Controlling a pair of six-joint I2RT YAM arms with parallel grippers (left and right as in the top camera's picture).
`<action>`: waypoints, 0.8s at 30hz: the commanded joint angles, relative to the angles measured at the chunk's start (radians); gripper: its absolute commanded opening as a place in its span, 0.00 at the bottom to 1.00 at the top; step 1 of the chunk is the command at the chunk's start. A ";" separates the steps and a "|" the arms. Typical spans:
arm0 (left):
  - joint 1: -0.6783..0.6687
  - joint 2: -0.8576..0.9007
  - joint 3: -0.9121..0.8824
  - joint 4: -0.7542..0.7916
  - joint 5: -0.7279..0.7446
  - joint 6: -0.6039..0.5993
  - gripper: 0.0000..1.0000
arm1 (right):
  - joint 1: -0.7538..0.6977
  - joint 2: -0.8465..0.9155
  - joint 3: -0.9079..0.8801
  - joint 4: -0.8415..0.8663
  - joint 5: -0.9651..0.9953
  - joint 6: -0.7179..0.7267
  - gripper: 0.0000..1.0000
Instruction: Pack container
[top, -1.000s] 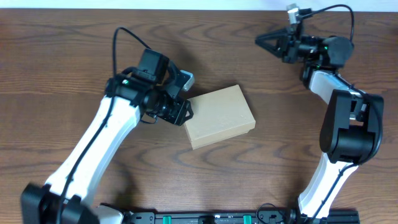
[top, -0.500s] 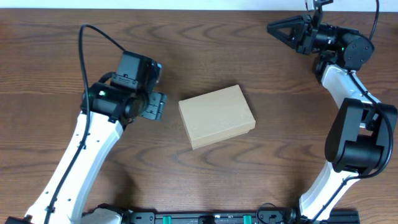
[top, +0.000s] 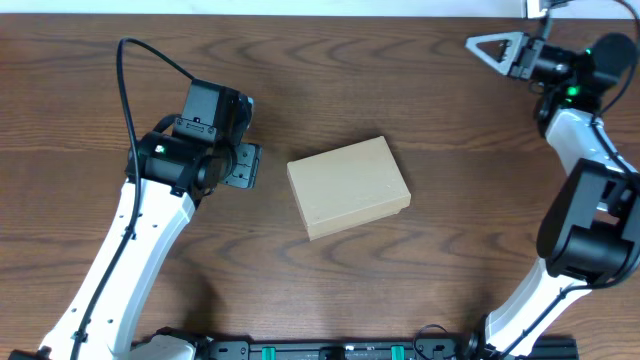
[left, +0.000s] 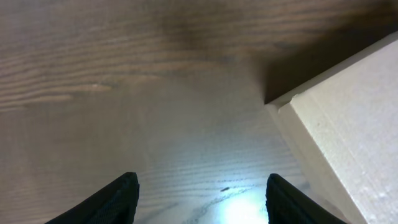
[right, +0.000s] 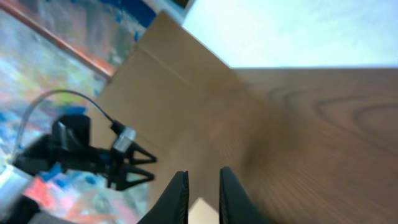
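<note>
Nearby, closed container (top: 348, 186), beside left gripper (top: 244, 166)

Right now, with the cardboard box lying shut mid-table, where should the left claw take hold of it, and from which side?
Probably from above, at the end nearest the left claw, with its fingers across the two long sides of the box. The box lies flat with the lid on top, so only those side walls offer opposed faces. The claw is open and apart from it.

Overhead looks straight down on the brown wooden table (top: 100, 60). Left wrist, close above it, shares the tan cardboard box (left: 348, 124). Right wrist faces across.
</note>
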 joint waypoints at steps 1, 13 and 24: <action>0.006 -0.030 0.008 0.011 0.016 -0.009 0.66 | 0.043 0.026 0.011 -0.177 0.021 -0.223 0.09; 0.006 -0.062 0.008 0.015 0.015 -0.023 0.67 | 0.077 0.033 0.011 -1.187 0.523 -0.969 0.24; 0.007 -0.062 0.007 -0.003 -0.095 -0.023 0.77 | 0.129 -0.144 0.015 -1.593 1.236 -1.373 0.26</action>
